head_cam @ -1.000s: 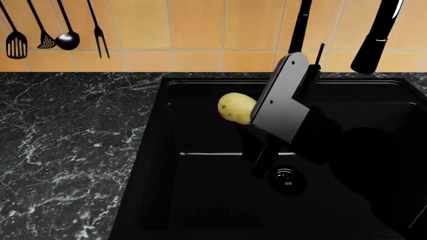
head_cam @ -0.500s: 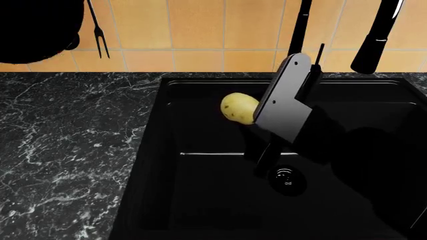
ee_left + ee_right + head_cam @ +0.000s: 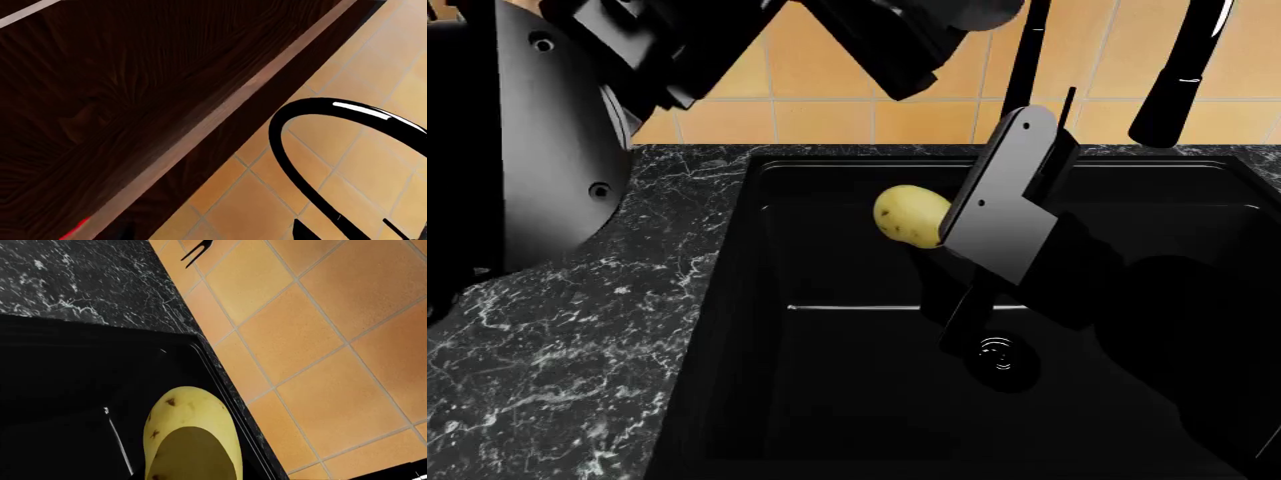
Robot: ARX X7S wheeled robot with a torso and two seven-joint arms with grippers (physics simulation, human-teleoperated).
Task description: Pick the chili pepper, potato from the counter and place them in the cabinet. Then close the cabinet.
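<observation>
Potato [image 3: 910,215] sits in the middle of the head picture, above the black sink [image 3: 827,400], with the right gripper [image 3: 941,235] fingers closed on it. Black worktop [image 3: 574,340] with white veins fills the lower left, and orange wall tiles [image 3: 827,70] run along the top. The left arm [image 3: 547,130] fills the upper left, and I cannot tell how its fingers stand.

The potato [image 3: 908,214] is half hidden behind the right gripper [image 3: 941,245]; the left arm [image 3: 547,130] blocks part of the counter [image 3: 574,330].
</observation>
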